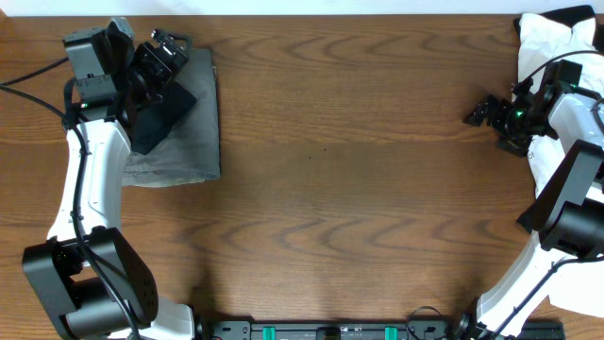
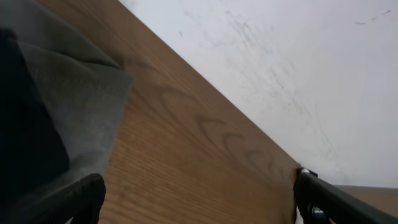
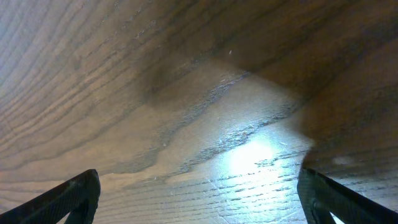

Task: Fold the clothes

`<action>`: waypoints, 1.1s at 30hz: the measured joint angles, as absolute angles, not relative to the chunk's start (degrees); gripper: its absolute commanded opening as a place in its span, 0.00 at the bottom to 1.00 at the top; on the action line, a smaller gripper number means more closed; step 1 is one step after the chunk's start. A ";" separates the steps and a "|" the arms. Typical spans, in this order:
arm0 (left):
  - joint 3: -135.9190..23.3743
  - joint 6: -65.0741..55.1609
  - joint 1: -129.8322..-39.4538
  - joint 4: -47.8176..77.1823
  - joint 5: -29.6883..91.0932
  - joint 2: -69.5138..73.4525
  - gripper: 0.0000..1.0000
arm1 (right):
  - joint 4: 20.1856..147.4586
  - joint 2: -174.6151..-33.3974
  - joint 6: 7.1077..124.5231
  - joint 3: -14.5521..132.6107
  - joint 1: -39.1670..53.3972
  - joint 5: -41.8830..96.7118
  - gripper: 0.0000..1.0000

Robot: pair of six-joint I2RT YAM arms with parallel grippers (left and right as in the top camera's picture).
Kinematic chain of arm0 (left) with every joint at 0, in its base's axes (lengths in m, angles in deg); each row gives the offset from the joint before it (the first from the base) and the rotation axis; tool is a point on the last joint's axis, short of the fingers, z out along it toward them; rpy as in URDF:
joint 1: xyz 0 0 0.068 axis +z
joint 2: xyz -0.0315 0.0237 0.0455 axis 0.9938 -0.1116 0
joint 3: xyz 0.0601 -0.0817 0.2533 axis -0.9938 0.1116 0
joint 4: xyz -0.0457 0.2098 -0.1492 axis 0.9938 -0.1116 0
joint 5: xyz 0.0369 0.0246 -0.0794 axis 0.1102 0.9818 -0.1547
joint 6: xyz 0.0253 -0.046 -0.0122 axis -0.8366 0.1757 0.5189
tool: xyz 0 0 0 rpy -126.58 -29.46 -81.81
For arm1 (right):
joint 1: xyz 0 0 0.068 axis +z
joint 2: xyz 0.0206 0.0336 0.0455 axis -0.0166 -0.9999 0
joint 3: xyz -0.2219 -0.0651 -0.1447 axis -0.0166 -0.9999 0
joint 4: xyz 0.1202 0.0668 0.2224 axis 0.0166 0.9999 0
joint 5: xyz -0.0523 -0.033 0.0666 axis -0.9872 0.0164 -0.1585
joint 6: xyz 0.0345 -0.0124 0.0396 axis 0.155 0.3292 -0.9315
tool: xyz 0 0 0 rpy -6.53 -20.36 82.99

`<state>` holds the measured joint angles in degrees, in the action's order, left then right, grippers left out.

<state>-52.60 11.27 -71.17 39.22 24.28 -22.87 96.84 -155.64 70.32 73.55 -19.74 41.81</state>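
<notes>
The clothes, a black T-shirt (image 1: 160, 115), lie folded into a small dark packet on top of grey-green trousers (image 1: 193, 142) at the table's back left. In the left wrist view the black fabric (image 2: 25, 143) fills the left edge, over the grey cloth (image 2: 81, 99). My left gripper (image 1: 173, 44) hovers over the far end of that pile, open, with only bare wood between its fingers (image 2: 84, 198). My right gripper (image 1: 478, 112) is open at the back right, low over bare table (image 3: 199, 124), holding nothing.
A white garment (image 1: 547, 38) is spread along the table's right side behind the right arm, with a dark piece (image 1: 578, 13) showing at its top. The table's far edge (image 2: 205, 81) runs just beyond the left gripper.
</notes>
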 measured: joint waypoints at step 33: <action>-52.60 11.25 -71.17 39.00 24.41 -22.87 0.98 | 99.18 -70.90 83.30 73.58 8.22 33.02 0.99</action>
<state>-52.60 11.25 -71.17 39.00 24.41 -22.87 99.18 -70.90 83.30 73.58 8.22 33.02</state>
